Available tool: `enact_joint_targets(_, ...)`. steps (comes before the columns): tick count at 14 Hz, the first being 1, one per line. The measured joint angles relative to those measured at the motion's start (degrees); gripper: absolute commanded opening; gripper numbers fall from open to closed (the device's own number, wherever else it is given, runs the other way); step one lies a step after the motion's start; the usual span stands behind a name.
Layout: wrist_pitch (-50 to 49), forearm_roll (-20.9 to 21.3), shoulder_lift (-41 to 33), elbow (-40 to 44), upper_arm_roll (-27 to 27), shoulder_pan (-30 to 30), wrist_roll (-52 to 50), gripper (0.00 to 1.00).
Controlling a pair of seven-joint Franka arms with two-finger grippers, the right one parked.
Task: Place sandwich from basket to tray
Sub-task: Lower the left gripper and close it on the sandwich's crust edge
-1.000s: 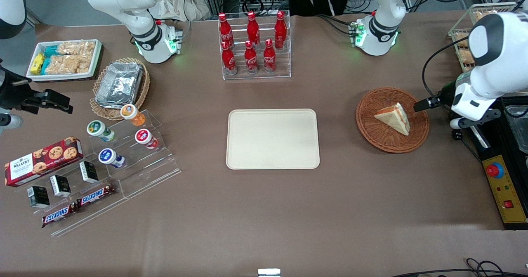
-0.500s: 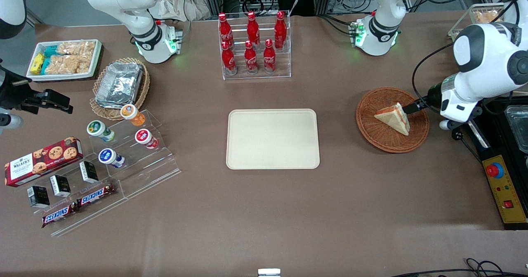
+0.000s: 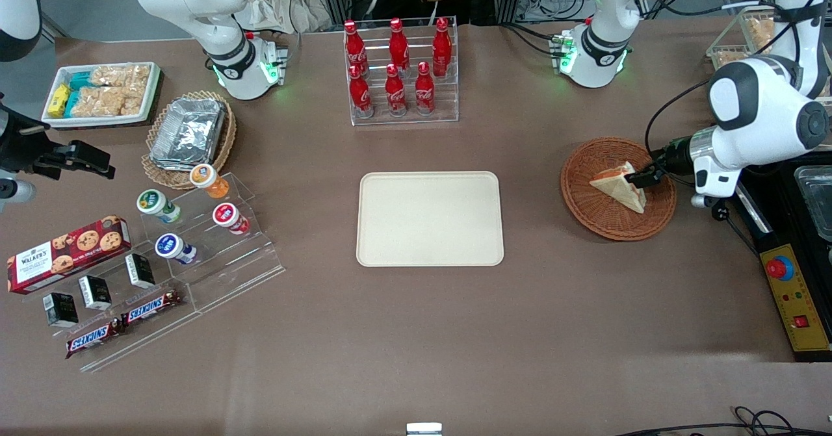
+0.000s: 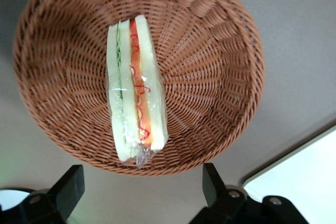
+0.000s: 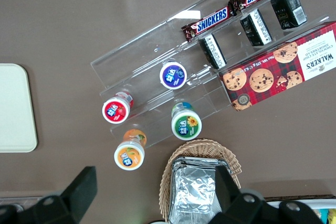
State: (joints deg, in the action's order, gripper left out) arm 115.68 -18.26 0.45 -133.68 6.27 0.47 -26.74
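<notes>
The sandwich (image 3: 621,186), a wrapped triangular wedge of white bread, lies in the reddish-brown wicker basket (image 3: 585,202) toward the working arm's end of the table. Its cut edge with red and green filling faces the left wrist camera (image 4: 135,87), with the basket's (image 4: 215,72) woven wall round it. My left gripper (image 3: 641,177) hovers over the basket's rim on the working arm's side, close to the sandwich. It (image 4: 140,192) is open, fingers wide apart, with nothing between them. The cream tray (image 3: 429,218) lies flat mid-table, and its corner (image 4: 299,182) shows in the left wrist view.
A rack of red bottles (image 3: 400,72) stands farther from the front camera than the tray. A yellow control box (image 3: 796,303) sits at the table edge near the working arm. A tan basket of foil containers (image 3: 188,134) and an acrylic snack stand (image 3: 208,241) lie toward the parked arm's end.
The left arm has swung in toward the basket. Its gripper has moved from outside the basket's rim to over the rim, close to the sandwich. The sandwich has not moved.
</notes>
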Motion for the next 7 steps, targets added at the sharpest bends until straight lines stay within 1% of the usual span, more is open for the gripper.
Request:
enact_joint_targets(4, 2.6, -6.7, 5.1, -0.1, 0.1, 1.1, -0.4, 1.00)
enact_joint_targets(5, 3.3, -7.8, 6.1, -0.2, 0.1, 1.1, -0.8, 1.00)
enact_joint_targets(7, 4.2, -8.7, 8.1, -0.2, 0.1, 1.1, -1.5, 1.00)
